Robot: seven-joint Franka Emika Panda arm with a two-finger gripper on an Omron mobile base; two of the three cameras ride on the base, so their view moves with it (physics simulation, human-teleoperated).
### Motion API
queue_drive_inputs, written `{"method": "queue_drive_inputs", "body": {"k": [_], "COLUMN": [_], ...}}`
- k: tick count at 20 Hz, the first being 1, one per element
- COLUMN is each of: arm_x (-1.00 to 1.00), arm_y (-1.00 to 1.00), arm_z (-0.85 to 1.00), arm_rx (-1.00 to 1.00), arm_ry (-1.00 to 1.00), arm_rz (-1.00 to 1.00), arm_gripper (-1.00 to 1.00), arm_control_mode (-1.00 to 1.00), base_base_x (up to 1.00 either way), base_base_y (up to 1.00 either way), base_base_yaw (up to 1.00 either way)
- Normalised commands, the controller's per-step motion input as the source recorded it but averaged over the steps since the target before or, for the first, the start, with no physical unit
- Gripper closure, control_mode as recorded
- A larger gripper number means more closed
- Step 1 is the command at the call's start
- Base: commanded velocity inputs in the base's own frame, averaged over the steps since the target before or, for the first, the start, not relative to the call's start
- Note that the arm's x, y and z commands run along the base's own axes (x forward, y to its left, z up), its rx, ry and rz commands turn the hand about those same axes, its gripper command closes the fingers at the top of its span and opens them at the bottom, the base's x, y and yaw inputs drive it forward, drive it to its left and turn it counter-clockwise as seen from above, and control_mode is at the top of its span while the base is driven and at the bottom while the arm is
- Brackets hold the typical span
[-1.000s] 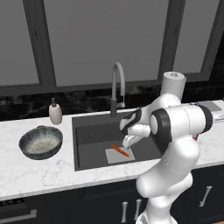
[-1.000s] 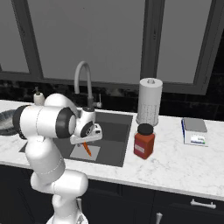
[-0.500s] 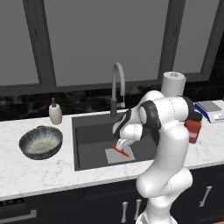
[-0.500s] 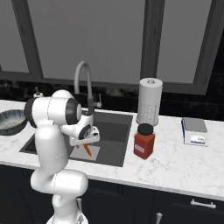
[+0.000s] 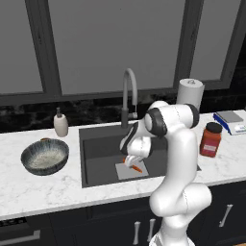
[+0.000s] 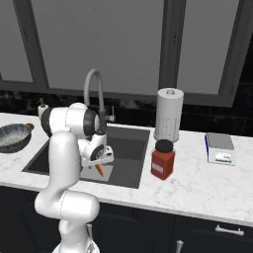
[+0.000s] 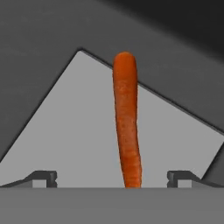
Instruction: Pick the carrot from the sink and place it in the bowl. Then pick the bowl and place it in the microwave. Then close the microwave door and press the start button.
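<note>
Lowered since a second ago, the gripper hangs spread over the sink's mat, the carrot lying midway between its fingertips.

Glossy white rounded arm with dark joint bands.

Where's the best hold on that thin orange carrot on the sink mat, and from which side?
Probably mid-length on the thin orange carrot, coming straight down from above. It lies flat on the light grey square mat, and its long axis runs between the open gripper fingertips, so they would close across its narrow width.
</note>
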Motion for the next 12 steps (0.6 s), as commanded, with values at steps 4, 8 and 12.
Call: {"method": "queue_drive_inputs", "body": {"k": [4, 8, 12], "arm_x": [0.23, 0.26, 0.14], "arm_y": [-0.01, -0.02, 0.00], "arm_z": [-0.31, -0.33, -0.33], "arm_rx": [0.00, 0.00, 0.00], "arm_ry": [0.00, 0.00, 0.00], "arm_rz": [0.00, 0.00, 0.00], "arm_gripper": [-1.00, -1.00, -1.00], "arm_control_mode": [-1.00, -1.00, -1.00], "base_base_x": [0.00, 0.00, 0.00], "base_base_y": [0.00, 0.00, 0.00], "base_base_yaw": [0.00, 0.00, 0.00]}}
